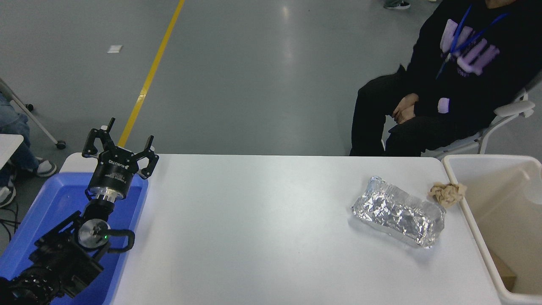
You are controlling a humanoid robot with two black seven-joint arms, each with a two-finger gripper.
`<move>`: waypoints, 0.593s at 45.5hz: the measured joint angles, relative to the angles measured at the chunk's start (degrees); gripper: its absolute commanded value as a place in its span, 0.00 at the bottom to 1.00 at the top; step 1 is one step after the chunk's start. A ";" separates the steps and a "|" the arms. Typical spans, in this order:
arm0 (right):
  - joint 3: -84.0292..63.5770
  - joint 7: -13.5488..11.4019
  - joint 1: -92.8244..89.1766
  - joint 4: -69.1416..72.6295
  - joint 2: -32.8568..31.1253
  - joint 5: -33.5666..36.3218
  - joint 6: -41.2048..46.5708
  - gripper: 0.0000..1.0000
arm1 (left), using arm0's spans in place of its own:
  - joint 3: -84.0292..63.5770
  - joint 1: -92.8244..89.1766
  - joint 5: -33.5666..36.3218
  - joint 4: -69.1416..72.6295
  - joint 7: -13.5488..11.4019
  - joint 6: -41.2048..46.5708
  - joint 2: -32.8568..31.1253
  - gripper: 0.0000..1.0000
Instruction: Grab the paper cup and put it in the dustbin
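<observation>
Head view: paper cup barely visible above the dustbin, at the frame's right edge.
Its orientation and long axis cannot be told. Left gripper hangs parked over the blue tray, fingers spread; no right gripper shows.

Left arm: black jointed housing, silver wrist disc with a green indicator light, looped black cable. Left gripper: black, white lettering on cylindrical body, silver collar beneath.
</observation>
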 measured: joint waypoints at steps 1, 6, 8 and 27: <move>0.89 0.00 -1.76 -1.32 0.44 0.22 -0.64 0.00 | 0.00 0.00 0.00 0.00 0.00 0.00 0.00 0.98; 6.20 0.01 -11.21 -8.49 3.42 1.44 -3.34 0.00 | 0.00 0.01 0.00 0.00 0.00 0.00 0.01 0.98; 7.97 0.01 -14.25 -10.92 4.64 1.82 -4.06 0.00 | 0.00 0.01 0.00 0.00 0.00 0.00 0.01 0.98; 14.89 -0.26 -34.41 -33.39 18.39 5.26 -6.86 0.00 | -0.04 0.00 0.00 0.01 -0.01 0.00 0.00 0.98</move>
